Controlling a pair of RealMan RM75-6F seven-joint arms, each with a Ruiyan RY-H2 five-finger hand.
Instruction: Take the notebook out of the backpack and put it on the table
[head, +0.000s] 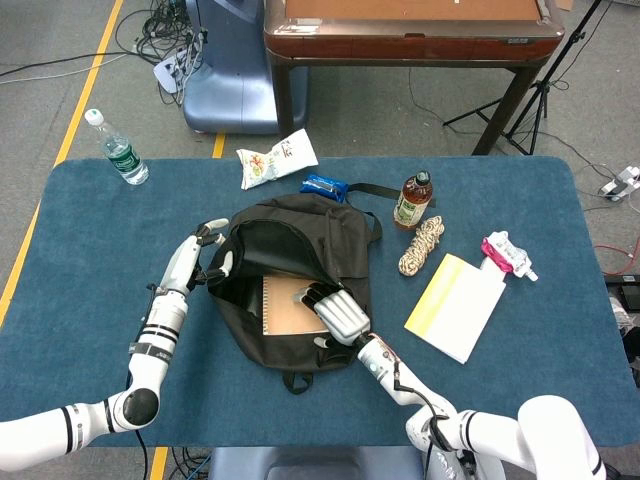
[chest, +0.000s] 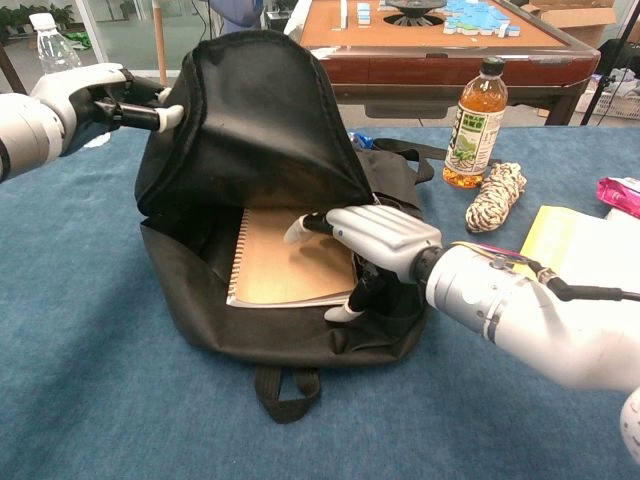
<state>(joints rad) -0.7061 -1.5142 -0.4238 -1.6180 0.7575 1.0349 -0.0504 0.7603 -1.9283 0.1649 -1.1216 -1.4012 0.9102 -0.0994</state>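
A black backpack (head: 300, 225) (chest: 260, 120) lies in the middle of the blue table, its mouth open toward me. Inside it lies a brown spiral-bound notebook (head: 283, 305) (chest: 280, 265), flat on the bag's lower side. My left hand (head: 207, 255) (chest: 95, 95) grips the upper flap at its left edge and holds it raised. My right hand (head: 337, 313) (chest: 380, 238) reaches into the opening from the right. Its fingers lie spread over the notebook's right edge, with the thumb at the lower right corner. The notebook's far end is hidden under the flap.
A yellow-and-white booklet (head: 455, 305), a coiled rope (head: 422, 246), a tea bottle (head: 413, 200) and a pink pouch (head: 505, 253) lie to the right of the bag. Behind it are a blue packet (head: 325, 187) and a snack bag (head: 277, 158). A water bottle (head: 115, 148) stands far left.
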